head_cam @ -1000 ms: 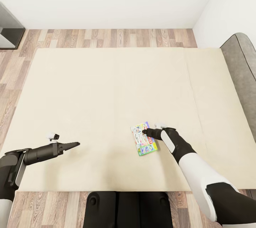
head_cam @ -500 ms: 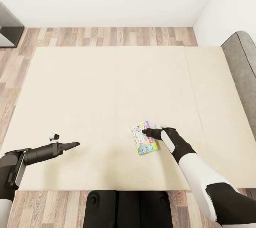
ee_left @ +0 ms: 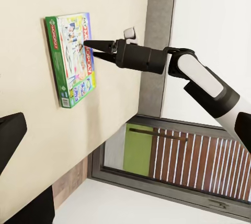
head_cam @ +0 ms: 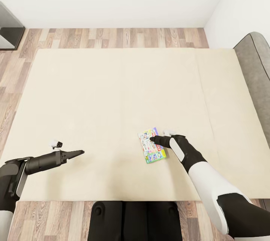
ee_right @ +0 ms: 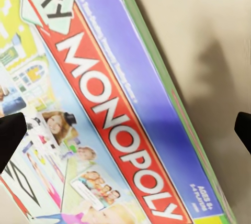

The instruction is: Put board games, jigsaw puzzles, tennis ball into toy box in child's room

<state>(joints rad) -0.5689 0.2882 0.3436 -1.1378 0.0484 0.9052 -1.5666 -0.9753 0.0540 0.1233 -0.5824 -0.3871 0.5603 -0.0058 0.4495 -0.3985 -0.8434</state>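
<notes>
Flat glossy printed board game (head_cam: 150, 146) with green edge, laid on smooth beige bed (head_cam: 112, 102), long axis near-to-far, right gripper (head_cam: 153, 140) above it, jaws apart, left gripper (head_cam: 80, 152) well left, closure indiscernible.

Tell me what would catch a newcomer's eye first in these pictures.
The bright "My Monopoly" board game lies flat on the wide beige bed, toward its near edge. The right gripper sits right over it, fingers spread in the right wrist view. The left gripper points over bare mattress, well apart from the game.
</notes>
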